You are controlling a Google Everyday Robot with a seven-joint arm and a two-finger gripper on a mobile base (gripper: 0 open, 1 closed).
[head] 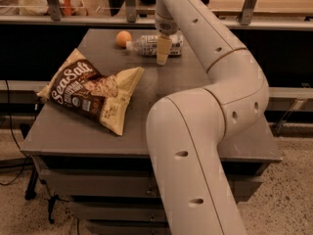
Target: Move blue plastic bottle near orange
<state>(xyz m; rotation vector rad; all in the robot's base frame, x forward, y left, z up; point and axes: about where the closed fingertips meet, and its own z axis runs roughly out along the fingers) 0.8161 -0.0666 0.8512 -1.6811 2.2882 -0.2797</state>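
The blue plastic bottle (148, 45) lies on its side at the far edge of the grey table (186, 87). Its white cap points left. The orange (123, 38) sits just left of the cap, with no gap to be seen. My gripper (163, 53) comes down from above onto the middle of the bottle, over the label, and covers part of it. The arm's large cream links (195, 146) fill the right foreground.
A brown and yellow Sea Salt chip bag (93, 94) lies on the left half of the table. A shelf rail with metal posts (146, 18) runs behind the table. Drawers (98, 199) sit below the tabletop.
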